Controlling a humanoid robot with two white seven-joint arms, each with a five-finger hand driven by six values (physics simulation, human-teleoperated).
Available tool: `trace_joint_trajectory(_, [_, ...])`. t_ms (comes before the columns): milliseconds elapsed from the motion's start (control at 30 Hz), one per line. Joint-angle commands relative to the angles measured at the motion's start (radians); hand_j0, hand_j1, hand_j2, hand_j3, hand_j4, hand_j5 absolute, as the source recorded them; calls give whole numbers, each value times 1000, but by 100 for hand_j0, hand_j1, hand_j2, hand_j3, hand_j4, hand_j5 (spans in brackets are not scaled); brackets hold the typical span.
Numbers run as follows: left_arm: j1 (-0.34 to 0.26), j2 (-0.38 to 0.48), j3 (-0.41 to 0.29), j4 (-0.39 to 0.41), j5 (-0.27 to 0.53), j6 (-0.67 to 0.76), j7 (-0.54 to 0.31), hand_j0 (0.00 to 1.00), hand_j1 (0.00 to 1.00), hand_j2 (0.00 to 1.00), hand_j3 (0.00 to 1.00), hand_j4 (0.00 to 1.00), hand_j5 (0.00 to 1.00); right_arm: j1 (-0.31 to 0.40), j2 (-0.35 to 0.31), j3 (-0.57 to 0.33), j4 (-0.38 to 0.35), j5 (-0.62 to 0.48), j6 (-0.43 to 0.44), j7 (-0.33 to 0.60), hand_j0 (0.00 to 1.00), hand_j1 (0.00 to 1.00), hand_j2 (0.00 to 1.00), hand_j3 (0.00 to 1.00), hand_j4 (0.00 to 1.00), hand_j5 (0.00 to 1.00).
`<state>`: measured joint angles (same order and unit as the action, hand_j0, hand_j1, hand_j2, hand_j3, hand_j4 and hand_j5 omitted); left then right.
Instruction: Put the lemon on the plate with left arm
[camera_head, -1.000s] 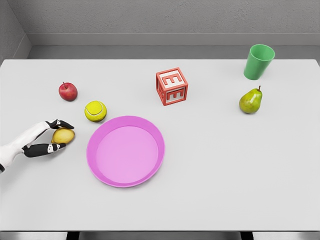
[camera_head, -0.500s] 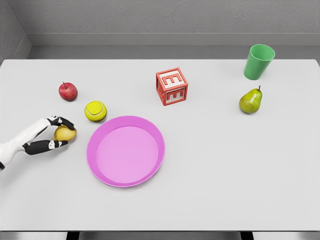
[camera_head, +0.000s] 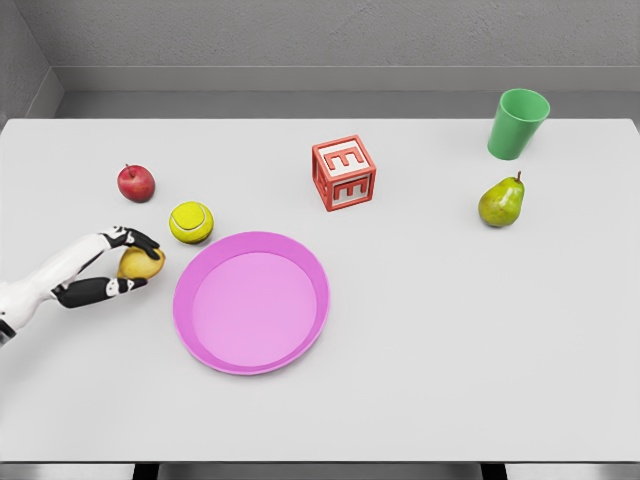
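Lemon (camera_head: 140, 263): pinched in left hand (camera_head: 112, 267), just left of plate (camera_head: 251, 301) rim, near tennis ball (camera_head: 191, 222); whether clear of table not discernible.
Fingers: dark fingertips (camera_head: 138, 241) curled over top of fruit, thumb pressed in from below; firm pinch, no gap visible.
Change: carried a little right and far across the last second, from a spot farther left; gap to plate narrowed.
Meaning: grasp secured, transport under way; judged roughly midway, with travel over the rim and release not yet done.
Risk: ball close beside the path; a nudge possible on a far-side swing.
Right arm: out of view.
Plate: pink, round, shallow, nothing in it, centre-left of table.
Table (camera_head: 450, 340): pale grey, flat, matte, running the full width of view.
Others: apple (camera_head: 136, 183) at far left; red letter block (camera_head: 344, 172) at far centre; pear (camera_head: 501, 202) and green cup (camera_head: 518, 124) at far right, all well apart from the hand.
Room: plain grey wall behind, darker ledge along table's far edge.
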<state>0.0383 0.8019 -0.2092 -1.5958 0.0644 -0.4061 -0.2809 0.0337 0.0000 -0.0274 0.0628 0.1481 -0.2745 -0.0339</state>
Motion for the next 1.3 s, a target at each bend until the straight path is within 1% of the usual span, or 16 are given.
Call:
trace_joint_trajectory(0, [2, 0, 8, -18, 6, -10, 0, 51, 51, 51, 51, 51, 51, 0, 0, 0, -1, 1, 0, 0, 100, 100, 100, 100, 100, 100])
trace_joint_trajectory(67, [18, 0, 22, -33, 6, -19, 0, 51, 51, 51, 51, 51, 51, 0, 0, 0, 0, 1, 0, 0, 100, 100, 100, 100, 100, 100])
trace_joint_trajectory(167, [23, 0, 30, -56, 6, -20, 2, 51, 51, 51, 51, 51, 51, 0, 0, 0, 0, -1, 0, 0, 100, 100, 100, 100, 100, 100])
trace_joint_trajectory(433, [26, 0, 34, -79, 6, -20, 2, 50, 50, 50, 50, 50, 50, 0, 0, 0, 0, -1, 0, 0, 100, 100, 100, 100, 100, 100])
trace_joint_trajectory(900, [26, -1, 33, -185, 2, -20, 2, 49, 49, 49, 49, 49, 49, 0, 0, 0, 0, -1, 0, 0, 100, 100, 100, 100, 100, 100])
trace_joint_trajectory(1000, [26, -18, 25, -204, -5, -22, 0, 49, 49, 49, 49, 49, 49, 0, 0, 0, 0, 1, 0, 0, 100, 100, 100, 100, 100, 100])
trace_joint_trajectory(1133, [20, -46, 7, -204, -8, -51, 0, 49, 49, 49, 49, 49, 49, 0, 0, 0, 0, 1, 0, 0, 100, 100, 100, 100, 100, 100])
trace_joint_trajectory(1200, [12, -47, -12, -205, -8, -79, 0, 50, 50, 50, 50, 50, 50, 0, 0, 0, 0, 1, 0, 0, 100, 100, 100, 100, 100, 100])
trace_joint_trajectory(1267, [11, -67, -13, -205, -8, -92, 0, 59, 59, 59, 59, 59, 59, 0, 0, 0, 0, -1, 0, 0, 100, 100, 100, 100, 100, 100])
